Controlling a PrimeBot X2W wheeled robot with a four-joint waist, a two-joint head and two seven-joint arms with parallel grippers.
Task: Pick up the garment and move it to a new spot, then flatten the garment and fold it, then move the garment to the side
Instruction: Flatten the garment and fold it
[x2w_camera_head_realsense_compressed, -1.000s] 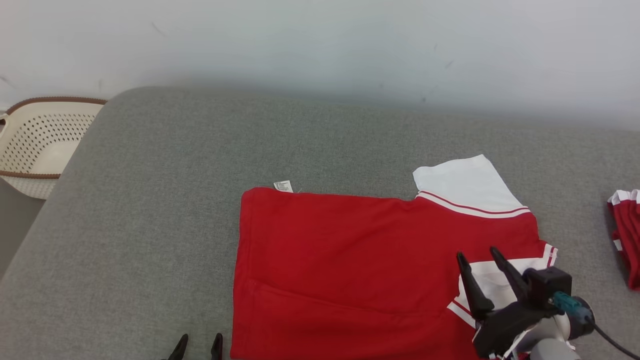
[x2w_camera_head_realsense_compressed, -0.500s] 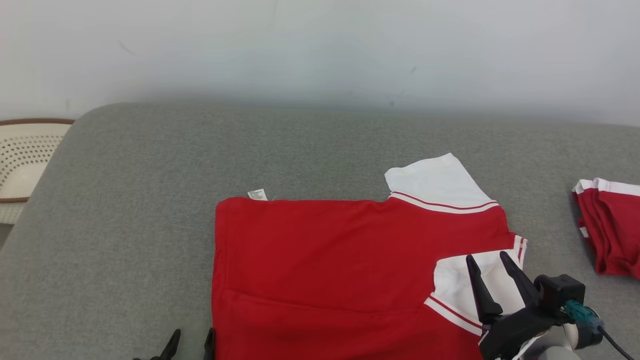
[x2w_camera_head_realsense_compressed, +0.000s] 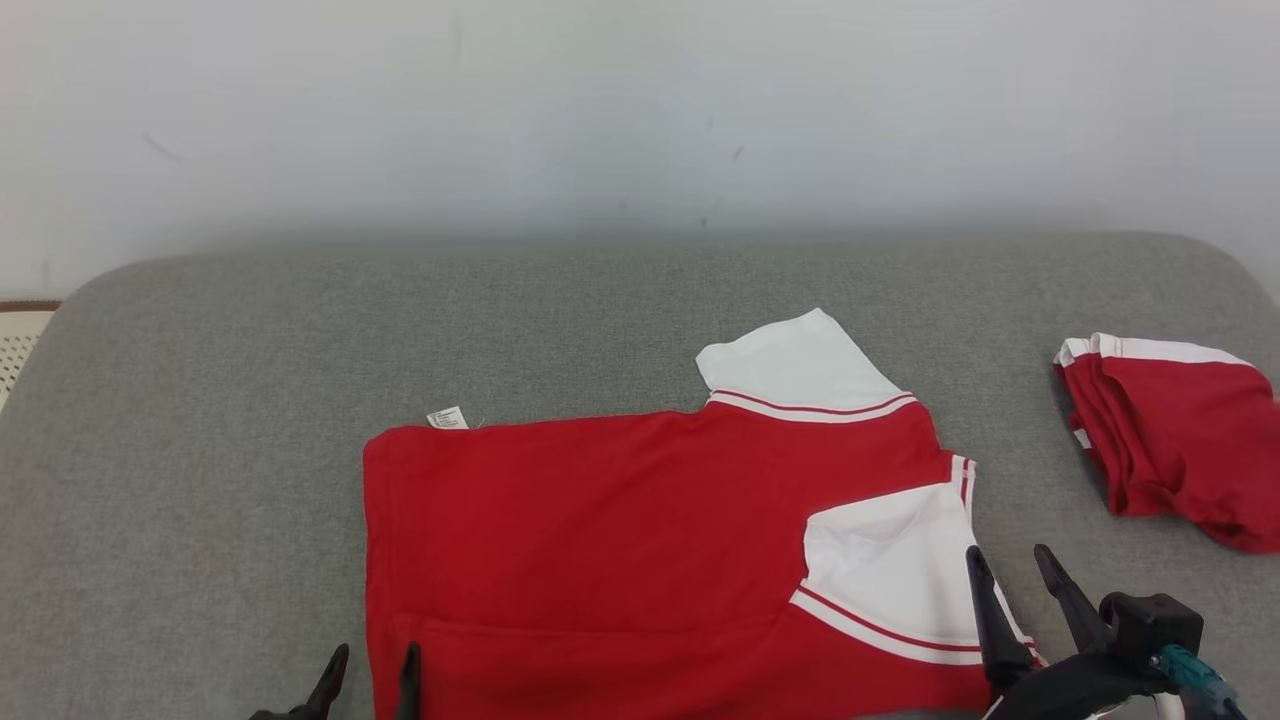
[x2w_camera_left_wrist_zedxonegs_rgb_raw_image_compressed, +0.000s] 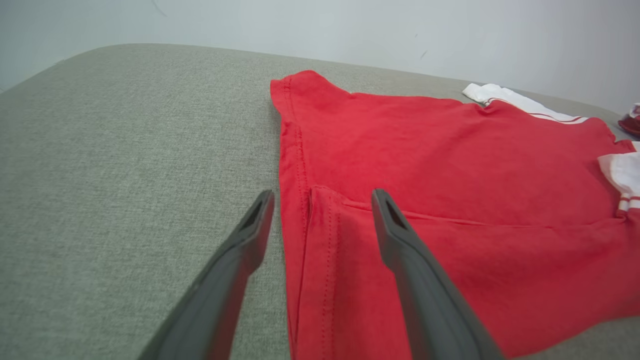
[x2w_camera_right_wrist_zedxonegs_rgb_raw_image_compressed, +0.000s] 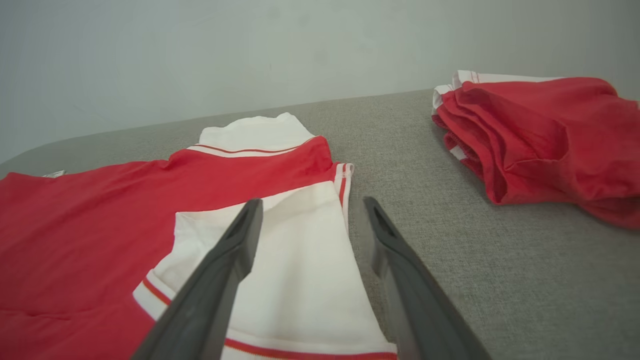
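Two grippers are placed at the near corners of the red garment (x2w_camera_head_realsense_compressed: 600, 540), which is spread flat mid-worktop (x2w_camera_head_realsense_compressed: 200, 400) with its long axis run from 9 to 3 o'clock. The left gripper (x2w_camera_head_realsense_compressed: 375, 650) is held astride the hem edge at the garment's 7 o'clock, fingers apart. The right gripper (x2w_camera_head_realsense_compressed: 1005, 552) is poised at the white sleeve (x2w_camera_head_realsense_compressed: 880, 570) at 4 o'clock, fingers apart and empty. Each end is matched to its nearer arm (a two-armed fold is judged likely). A folded pile (x2w_camera_head_realsense_compressed: 1170, 440) is seen well apart at 3 o'clock.
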